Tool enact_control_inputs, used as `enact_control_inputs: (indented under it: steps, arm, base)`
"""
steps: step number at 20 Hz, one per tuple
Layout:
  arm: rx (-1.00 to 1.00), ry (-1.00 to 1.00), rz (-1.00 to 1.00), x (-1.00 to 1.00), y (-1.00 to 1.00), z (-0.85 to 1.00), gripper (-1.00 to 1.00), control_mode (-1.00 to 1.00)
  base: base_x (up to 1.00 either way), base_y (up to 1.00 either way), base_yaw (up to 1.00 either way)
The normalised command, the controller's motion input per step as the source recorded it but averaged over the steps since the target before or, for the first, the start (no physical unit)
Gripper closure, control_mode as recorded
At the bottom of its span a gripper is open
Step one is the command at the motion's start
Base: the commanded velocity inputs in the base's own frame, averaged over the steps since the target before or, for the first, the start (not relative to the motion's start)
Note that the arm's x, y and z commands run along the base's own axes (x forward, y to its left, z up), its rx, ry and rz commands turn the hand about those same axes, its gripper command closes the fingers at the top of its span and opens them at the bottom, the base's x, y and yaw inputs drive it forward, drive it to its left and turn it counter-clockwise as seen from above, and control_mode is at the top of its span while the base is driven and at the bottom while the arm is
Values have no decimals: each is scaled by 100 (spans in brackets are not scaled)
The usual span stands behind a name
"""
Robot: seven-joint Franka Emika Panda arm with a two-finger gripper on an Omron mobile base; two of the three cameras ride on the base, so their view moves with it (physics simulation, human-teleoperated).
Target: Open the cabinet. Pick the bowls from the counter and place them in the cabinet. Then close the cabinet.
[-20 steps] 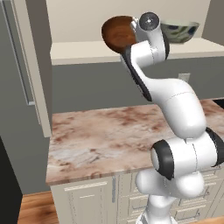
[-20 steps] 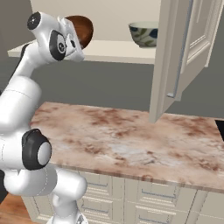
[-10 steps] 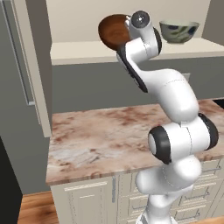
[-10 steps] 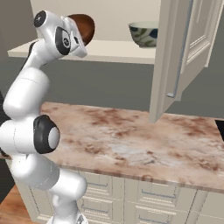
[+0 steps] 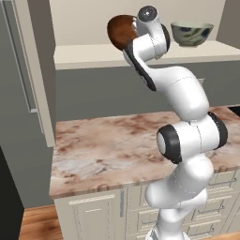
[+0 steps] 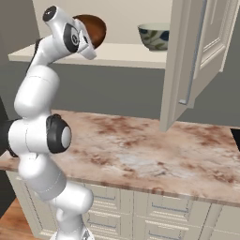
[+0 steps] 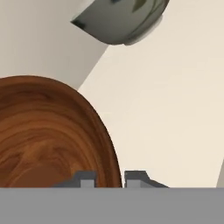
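The wooden bowl, clamped at its rim by the gripper, is now carried further in over the cabinet shelf, near release beside the ceramic bowl.

Left base view: from behind the arm on its left, facing forward and down over the counter. Right base view: same, from the right. Both share the counter and the cabinet shelf above it. Hand view: close along the pincer, over the shelf.
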Motion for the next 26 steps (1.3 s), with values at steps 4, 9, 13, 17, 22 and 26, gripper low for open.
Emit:
enact_control_inputs:
  steps: [4,9,13,17,22,26]
  arm:
    - [0,14,0,2,0,14,100,-100]
    - [-1,-2,0,0,5,16,100,-100]
    - [0,-2,0,0,4,3,100,-100]
    - [0,1,0,-5,0,0,100,-100]
    - [5,1,0,-60,0,-3,100,-100]
    - [3,-2,0,-53,0,-16,100,-100]
  base:
    - [0,0,0]
    - [0,0,0]
    - [0,0,0]
    - [0,0,0]
    - [0,0,0]
    - [0,0,0]
